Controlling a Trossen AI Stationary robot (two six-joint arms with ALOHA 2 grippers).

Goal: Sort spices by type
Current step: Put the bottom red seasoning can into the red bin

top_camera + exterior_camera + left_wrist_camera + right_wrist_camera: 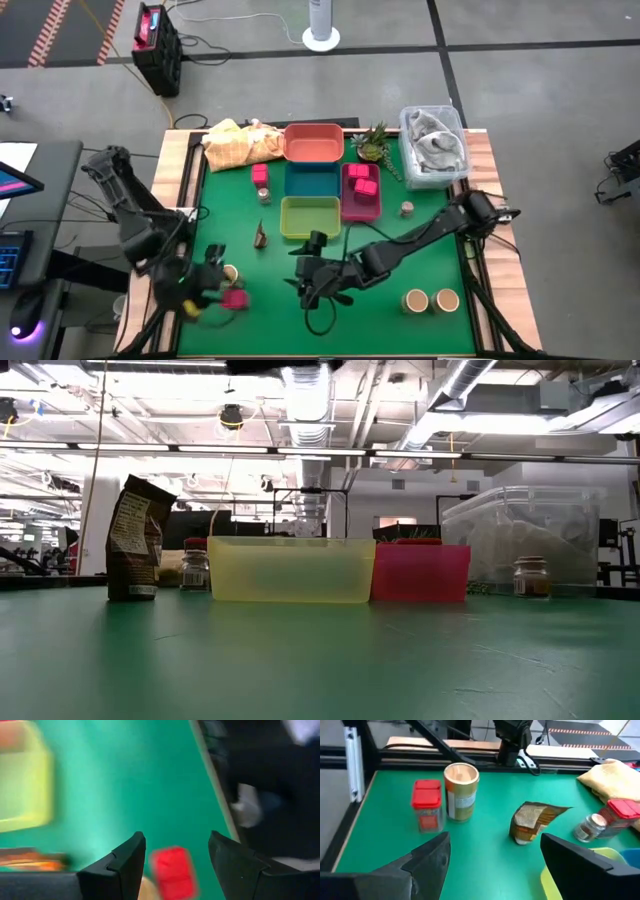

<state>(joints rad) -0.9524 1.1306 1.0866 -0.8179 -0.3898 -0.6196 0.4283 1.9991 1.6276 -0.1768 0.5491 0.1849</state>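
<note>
Magenta tray (361, 205) holds two pink boxes (362, 178); the left (205, 285) pincer gapes halfway and the right (312, 290) one wide, gripping nothing.

trays: orange tray (313, 142), teal tray (311, 180), yellow tray (309, 217), magenta tray (361, 206) | spiky plant (373, 143) | clear bin (434, 145) | yellow cloth (240, 143) on green table (420, 235)

The high view looks straight down on the whole surface (330, 250) from far above. The low view sits at surface height, facing level across to the yellow tray (290, 570), which the high view shares. Each wrist view looks forward close past its own fingers (125, 857); both catch the red-capped jar (426, 805) ahead of the gripper.
</note>
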